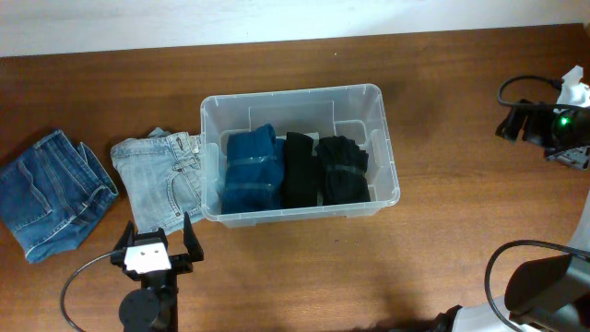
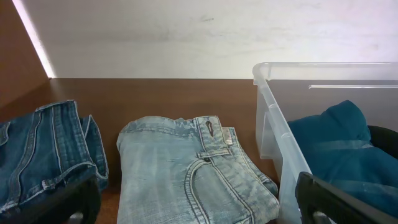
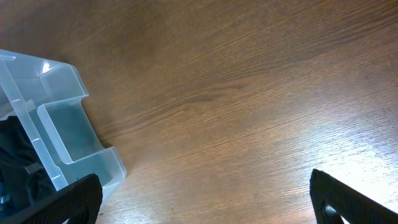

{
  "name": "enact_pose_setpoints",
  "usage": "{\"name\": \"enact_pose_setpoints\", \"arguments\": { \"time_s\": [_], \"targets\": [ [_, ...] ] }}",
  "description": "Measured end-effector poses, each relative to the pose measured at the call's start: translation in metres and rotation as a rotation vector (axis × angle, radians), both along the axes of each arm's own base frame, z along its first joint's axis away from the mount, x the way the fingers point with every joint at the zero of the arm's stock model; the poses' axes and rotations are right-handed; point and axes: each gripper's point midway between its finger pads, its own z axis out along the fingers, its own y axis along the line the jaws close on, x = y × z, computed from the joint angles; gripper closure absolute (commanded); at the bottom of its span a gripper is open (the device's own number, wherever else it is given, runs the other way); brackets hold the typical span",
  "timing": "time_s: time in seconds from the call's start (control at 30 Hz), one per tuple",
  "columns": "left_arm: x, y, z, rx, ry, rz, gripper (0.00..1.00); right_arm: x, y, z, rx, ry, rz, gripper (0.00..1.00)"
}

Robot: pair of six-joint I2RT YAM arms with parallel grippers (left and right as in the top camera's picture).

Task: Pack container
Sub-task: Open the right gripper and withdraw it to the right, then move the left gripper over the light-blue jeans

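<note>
The clear rectangular plastic container (image 1: 295, 94) sits mid-table. The left gripper (image 1: 155, 238) hangs near its front-left corner with jaws spread and empty. The right gripper (image 3: 205, 202) is off the container's right end, also spread. Inside the container are one folded teal garment (image 1: 251, 171) and two folded black garments (image 1: 297, 171). Two folded denim jeans (image 1: 161, 175) lie left of it.

The desk (image 1: 433, 231) is brown wood, smooth, with visible grain and a soft sheen. The container (image 1: 293, 93) is clear, glossy plastic. The light-blue jeans (image 1: 161, 175) and dark-blue jeans (image 1: 51, 194) are matt denim cloth.
</note>
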Motion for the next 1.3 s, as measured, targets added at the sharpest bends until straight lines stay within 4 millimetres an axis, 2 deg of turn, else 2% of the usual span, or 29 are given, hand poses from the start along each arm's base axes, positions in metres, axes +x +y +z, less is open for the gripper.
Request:
{"name": "enact_pose_setpoints", "arguments": {
  "time_s": [0.27, 0.4, 0.53, 0.7, 0.73, 0.8, 0.9, 1.03, 1.1, 1.2, 1.23, 1.27, 1.3],
  "targets": [
    [0.002, 0.001, 0.021, 0.004, -0.089, 0.007, 0.01, 0.0, 0.0, 0.0, 0.001, 0.001, 0.0, 0.01],
    [0.001, -0.004, 0.054, 0.004, -0.217, -0.024, 0.0, 0.0, 0.0, 0.0, 0.0, 0.001, 0.0, 0.01],
    [-0.006, -0.015, 0.084, 0.007, -0.223, -0.088, 0.01, 0.0, 0.0, 0.0, 0.0, 0.001, 0.0, 0.02],
    [-0.014, -0.016, 0.14, 0.011, -0.08, -0.099, 0.0, 0.0, 0.0, 0.0, 0.0, 0.001, 0.0, 0.01],
    [-0.014, -0.017, 0.146, 0.012, -0.023, -0.103, 0.0, 0.0, 0.0, 0.0, 0.0, 0.001, 0.0, 0.01],
    [-0.006, -0.018, 0.169, 0.025, 0.071, -0.114, 0.01, 0.0, 0.0, 0.0, -0.001, 0.0, 0.0, 0.01],
    [0.011, -0.021, 0.187, 0.048, 0.227, -0.129, 0.01, 0.0, 0.0, 0.0, 0.0, 0.0, 0.0, 0.01],
    [0.036, -0.022, 0.186, 0.061, 0.438, -0.142, 0.01, 0.0, 0.0, 0.0, 0.0, 0.001, 0.0, 0.01],
    [0.052, -0.023, 0.183, 0.063, 0.489, -0.145, 0.01, 0.0, 0.0, 0.0, 0.0, 0.001, -0.001, 0.01],
    [0.07, -0.026, 0.163, 0.058, 0.581, -0.158, 0.01, 0.0, 0.0, 0.0, 0.0, 0.001, 0.0, 0.01],
    [0.073, -0.027, 0.153, 0.056, 0.617, -0.162, 0.07, 0.0, 0.0, 0.0, 0.0, 0.001, 0.0, 0.01],
    [0.077, -0.027, 0.144, 0.054, 0.65, -0.165, 0.18, 0.0, 0.0, 0.0, 0.0, 0.001, 0.0, 0.01],
    [0.08, -0.028, 0.136, 0.053, 0.679, -0.167, 0.25, 0.0, 0.0, 0.0, 0.0, 0.001, 0.0, 0.01]
  ]
}}
